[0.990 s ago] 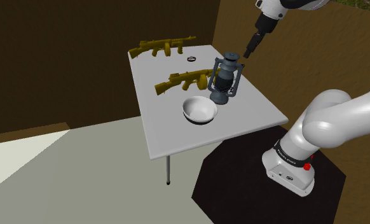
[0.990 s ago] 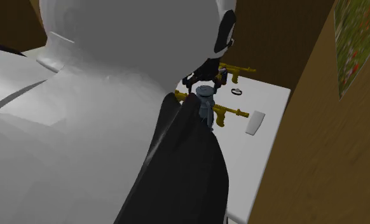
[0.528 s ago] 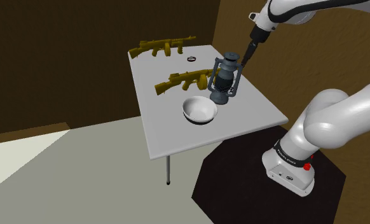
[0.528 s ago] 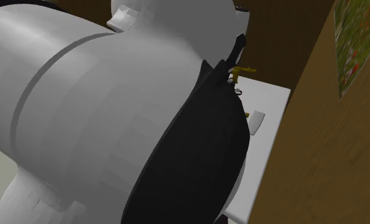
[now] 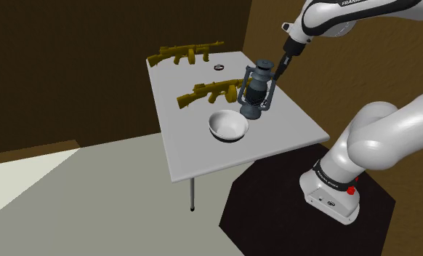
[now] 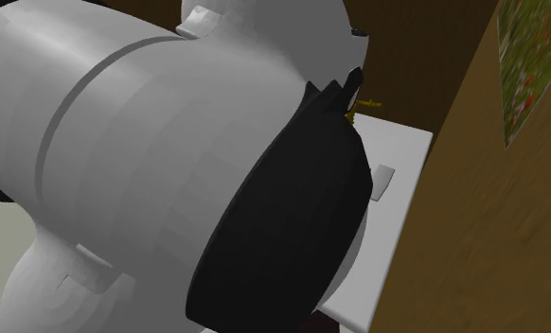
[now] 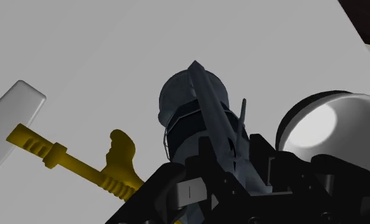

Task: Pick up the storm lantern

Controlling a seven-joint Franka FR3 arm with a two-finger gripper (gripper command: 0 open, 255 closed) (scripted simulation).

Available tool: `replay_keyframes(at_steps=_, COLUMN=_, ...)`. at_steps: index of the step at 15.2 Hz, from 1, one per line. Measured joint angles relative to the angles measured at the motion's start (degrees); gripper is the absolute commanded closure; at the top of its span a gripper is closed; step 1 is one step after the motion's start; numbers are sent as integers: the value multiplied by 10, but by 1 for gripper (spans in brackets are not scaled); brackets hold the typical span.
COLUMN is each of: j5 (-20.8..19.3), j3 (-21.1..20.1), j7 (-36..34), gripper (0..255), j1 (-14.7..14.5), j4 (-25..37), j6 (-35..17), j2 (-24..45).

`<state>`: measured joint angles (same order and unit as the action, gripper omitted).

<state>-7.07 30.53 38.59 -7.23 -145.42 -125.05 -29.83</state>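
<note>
The tool (image 5: pixel 282 68) hovers over the upright storm lantern (image 5: pixel 255 92) near the table's (image 5: pixel 203 156) wall-side edge, fingers apart astride a side tube of its frame, gripping nothing, lined up to close.

lantern (image 5: pixel 255 93) on table (image 5: pixel 203 156); bowl (image 5: pixel 227 125) just before it; gun (image 5: pixel 206 92) beside it, shoulder view's left

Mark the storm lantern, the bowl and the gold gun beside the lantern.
storm lantern (image 5: pixel 255 89), shoulder view, its glass globe.
bowl (image 5: pixel 227 124), shoulder view, its white inside.
gold gun (image 5: pixel 208 92), shoulder view, its body.
</note>
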Motion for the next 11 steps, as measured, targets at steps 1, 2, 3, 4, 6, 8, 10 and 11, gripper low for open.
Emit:
replay_keyframes(at_steps=1, j5=0, j3=0, j7=0, gripper=255, j1=0, j4=0, j6=0, j2=0)
replay_keyframes(at_steps=2, j5=0, j3=0, j7=0, gripper=255, j1=0, j4=0, j6=0, j2=0)
replay_keyframes(at_steps=3, j5=0, j3=0, j7=0, gripper=255, j1=0, j4=0, j6=0, j2=0)
replay_keyframes(at_steps=4, j5=0, j3=0, j7=0, gripper=255, j1=0, j4=0, j6=0, j2=0)
replay_keyframes(at_steps=6, j5=0, j3=0, j7=0, gripper=255, j1=0, j4=0, j6=0, j2=0)
replay_keyframes(at_steps=8, j5=0, j3=0, j7=0, gripper=255, j1=0, j4=0, j6=0, j2=-1)
replay_keyframes(at_steps=10, j5=-1, j3=-2, j7=-1, gripper=255, j1=1, j4=5, j6=10, j2=-5)
replay_keyframes(at_steps=11, j5=-1, j3=-4, j7=-2, gripper=255, j1=2, j4=9, j6=17, j2=-7)
